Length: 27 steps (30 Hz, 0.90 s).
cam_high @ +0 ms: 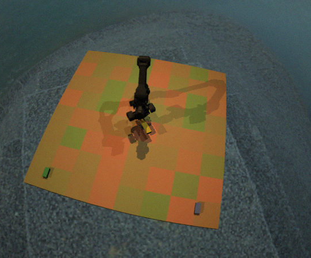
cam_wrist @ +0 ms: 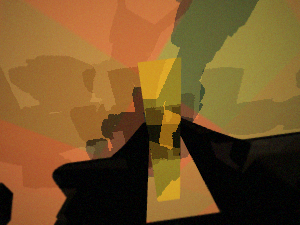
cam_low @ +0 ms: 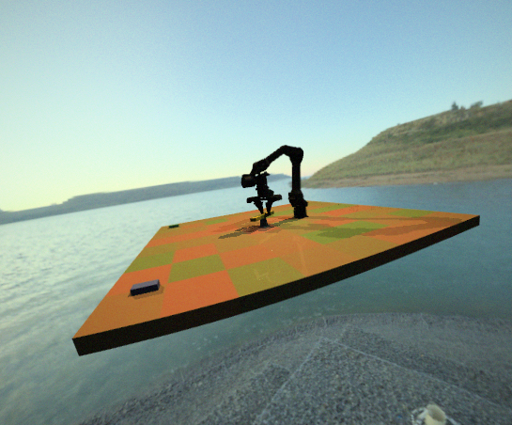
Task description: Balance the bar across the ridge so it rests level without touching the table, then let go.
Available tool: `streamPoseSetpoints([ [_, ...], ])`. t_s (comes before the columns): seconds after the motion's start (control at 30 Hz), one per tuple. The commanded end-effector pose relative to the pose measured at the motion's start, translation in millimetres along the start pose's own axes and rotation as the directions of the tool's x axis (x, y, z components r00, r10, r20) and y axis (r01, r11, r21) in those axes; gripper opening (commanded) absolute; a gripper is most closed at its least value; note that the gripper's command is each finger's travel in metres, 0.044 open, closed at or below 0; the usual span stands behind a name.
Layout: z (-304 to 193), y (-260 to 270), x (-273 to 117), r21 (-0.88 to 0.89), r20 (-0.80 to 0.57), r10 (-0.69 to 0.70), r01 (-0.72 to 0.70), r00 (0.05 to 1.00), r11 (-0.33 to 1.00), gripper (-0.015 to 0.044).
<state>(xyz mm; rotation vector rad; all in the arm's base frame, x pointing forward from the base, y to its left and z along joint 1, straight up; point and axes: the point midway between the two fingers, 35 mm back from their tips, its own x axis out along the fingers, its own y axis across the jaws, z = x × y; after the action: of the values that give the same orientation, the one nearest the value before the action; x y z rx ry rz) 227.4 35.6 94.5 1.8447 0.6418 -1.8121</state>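
Yellow bar (cam_wrist: 162, 124) is clamped btwn the fingers, w/ its long axis sticking out past them both ways. A dark ridge (cam_wrist: 117, 126) sits right under the fingers, a bit to one side. Bar is above the tabletop (cam_high: 160, 182), not touching it, I think.

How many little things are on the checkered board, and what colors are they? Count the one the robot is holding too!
Yellow bar, gripped in the tool: 1
Green block, near one corner: 1
Grey-blue block, near another corner: 1
Dark ridge under the bar, hard to make out: 1
Total: 4
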Motion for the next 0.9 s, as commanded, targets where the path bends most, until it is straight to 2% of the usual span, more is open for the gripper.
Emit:
streamPoseSetpoints([
  [0.0, 0.0, 0.0, 0.0, 0.000, 0.000, 0.000, 0.000, 1.000, 1.000, 0.0000],
  [0.53, 0.0, 0.0, 0.0, 0.000, 0.000, 0.000, 0.000, 1.000, 1.000, 0.0000],
  [0.73, 0.0, 0.0, 0.0, 0.000, 0.000, 0.000, 0.000, 1.000, 1.000, 0.0157],
  [0.87, 0.0, 0.0, 0.0, 0.000, 0.000, 0.000, 0.000, 1.000, 1.000, 0.0167],
])
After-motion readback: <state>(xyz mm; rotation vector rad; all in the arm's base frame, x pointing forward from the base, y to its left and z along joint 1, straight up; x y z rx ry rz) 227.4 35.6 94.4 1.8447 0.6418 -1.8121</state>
